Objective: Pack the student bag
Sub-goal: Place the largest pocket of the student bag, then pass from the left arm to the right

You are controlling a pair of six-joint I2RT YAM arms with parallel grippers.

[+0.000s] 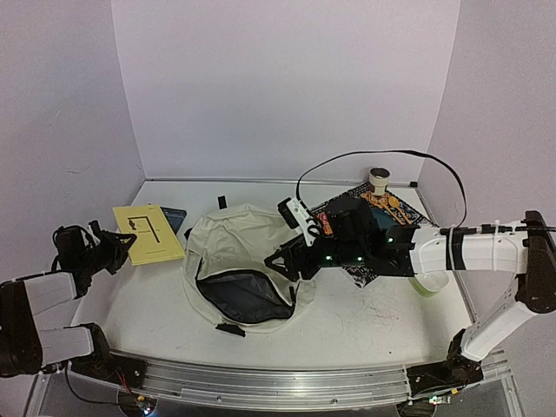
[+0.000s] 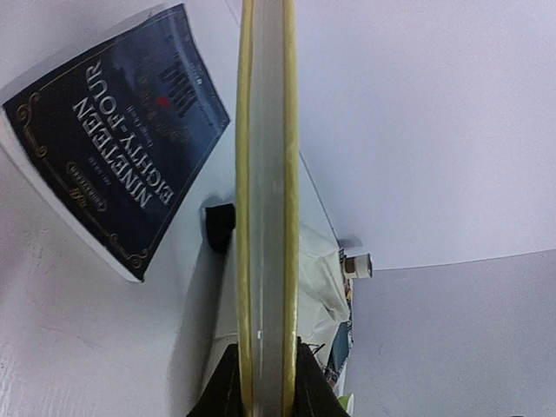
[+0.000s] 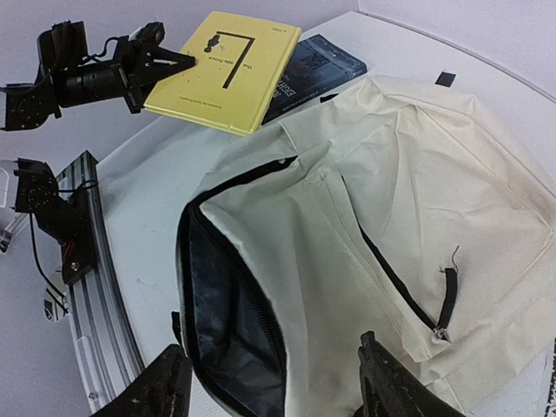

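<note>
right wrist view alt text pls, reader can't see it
A cream student bag lies on a white table, its main compartment unzipped and gaping on a dark lining, with the open right gripper over its mouth. Behind, the left gripper holds a yellow book by its edge, next to a dark blue book.

White table (image 1: pixel 347 321): bag (image 1: pixel 239 239) flat in the middle, yellow book (image 1: pixel 148 233) overlapping a dark book (image 1: pixel 176 217) on the left, mat (image 1: pixel 395 208) and white cup (image 1: pixel 428 284) on the right.
</note>
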